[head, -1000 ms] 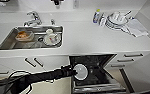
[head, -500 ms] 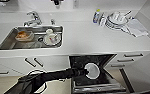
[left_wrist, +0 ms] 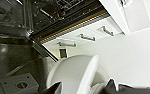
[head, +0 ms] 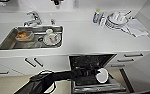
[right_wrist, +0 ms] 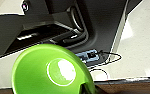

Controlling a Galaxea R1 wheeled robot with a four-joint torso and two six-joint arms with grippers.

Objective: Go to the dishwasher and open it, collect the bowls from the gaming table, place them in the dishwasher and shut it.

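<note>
Round white bowl (head: 102,75) over dark open dishwasher (head: 91,62).

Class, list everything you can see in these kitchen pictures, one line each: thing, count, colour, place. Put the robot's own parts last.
Dishwasher: one, dark inside, door open, under the counter.
White bowl: one, white, over the open dishwasher, at the left arm's end.
Green bowl: one, bright green, close to the right wrist camera.
Sink: one, steel, holding dishes.
Tap: one, silver, behind the sink.
Stacked dishes: white, on the counter, count unclear.
Bottles: two, blue label, beside the dishes.
Cloth: one, white, on the counter.
Left arm: one, black, reaching into the dishwasher.
</note>
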